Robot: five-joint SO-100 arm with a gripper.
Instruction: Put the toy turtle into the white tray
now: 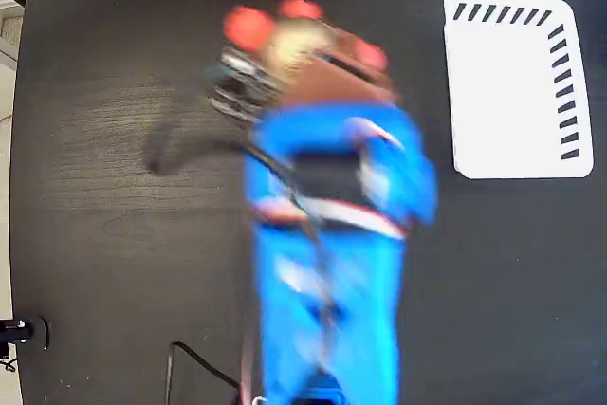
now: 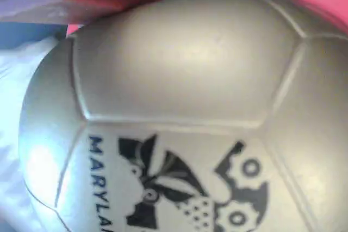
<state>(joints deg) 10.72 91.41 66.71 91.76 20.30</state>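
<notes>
The blurred blue arm (image 1: 327, 263) carries the turtle (image 1: 299, 45) over the dark table (image 1: 104, 187), left of the tray (image 1: 507, 92). The gripper (image 1: 285, 68) seems clenched on it, the shell filling the wrist view.

Black wood-grain table (image 1: 104, 139), thin black cable (image 1: 194, 359) at its lower edge

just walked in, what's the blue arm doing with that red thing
The blue arm is over a toy turtle near the top middle of the dark table in the fixed view, which is blurred by motion. The wrist view is filled by the turtle's gold shell, so the gripper is right at it, but the fingers are not visible and a grasp cannot be confirmed. The white tray sits empty at the upper right, apart from the turtle.
</notes>
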